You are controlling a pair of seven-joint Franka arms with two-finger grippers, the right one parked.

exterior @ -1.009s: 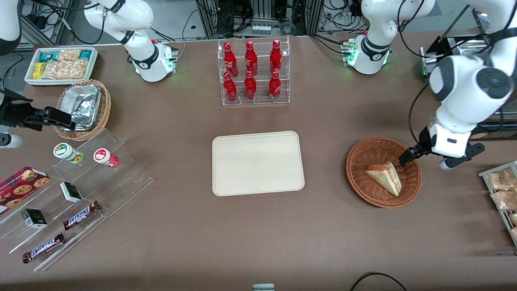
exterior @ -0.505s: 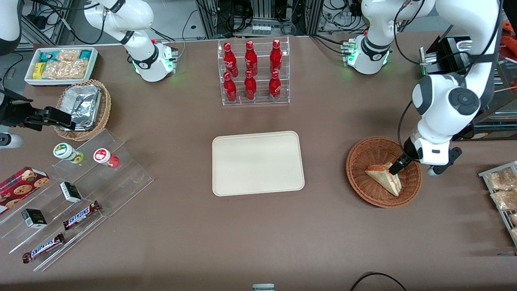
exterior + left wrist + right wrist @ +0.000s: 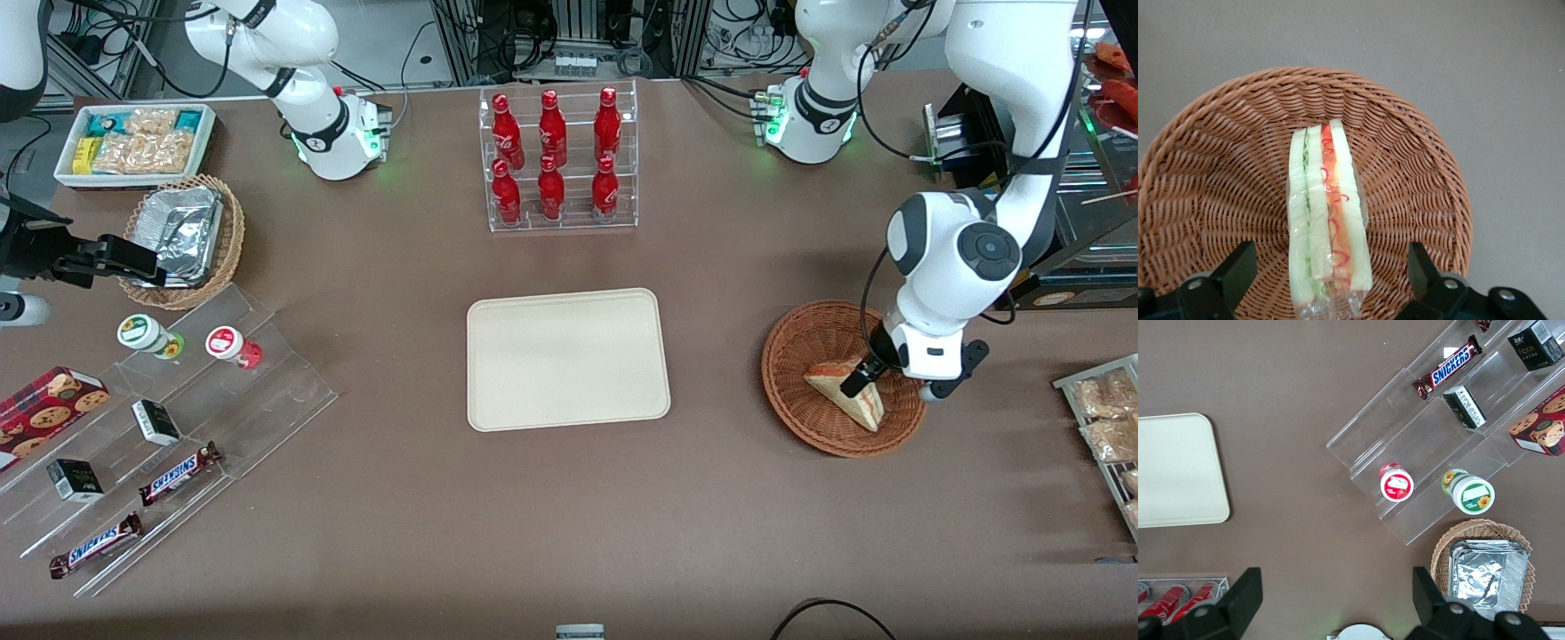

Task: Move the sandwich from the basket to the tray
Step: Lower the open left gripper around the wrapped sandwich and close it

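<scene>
The sandwich (image 3: pixel 843 394), a plastic-wrapped wedge of pale bread with green and red-orange layers, lies in the round reddish-brown wicker basket (image 3: pixel 794 342) toward the working arm's end of the table. My left gripper (image 3: pixel 858 382) hangs over the sandwich, above the basket. In the left wrist view the gripper (image 3: pixel 1330 273) is open. Its black fingers (image 3: pixel 1238 270) are above the sandwich, to either side of it. The basket (image 3: pixel 1218 180) weave surrounds it. The cream tray (image 3: pixel 569 360) lies bare at the table's middle, beside the basket.
A clear rack of red bottles (image 3: pixel 558 160) stands farther from the front camera than the tray. A wire rack of pastry packets (image 3: pixel 1102 418) sits beside the basket at the table edge. Toward the parked arm's end are an acrylic snack shelf (image 3: pixel 151 427), a foil-lined basket (image 3: pixel 182 236) and a white bin (image 3: pixel 133 142).
The left gripper has moved almost straight down, and now sits over the sandwich. The sandwich and basket have not shifted.
</scene>
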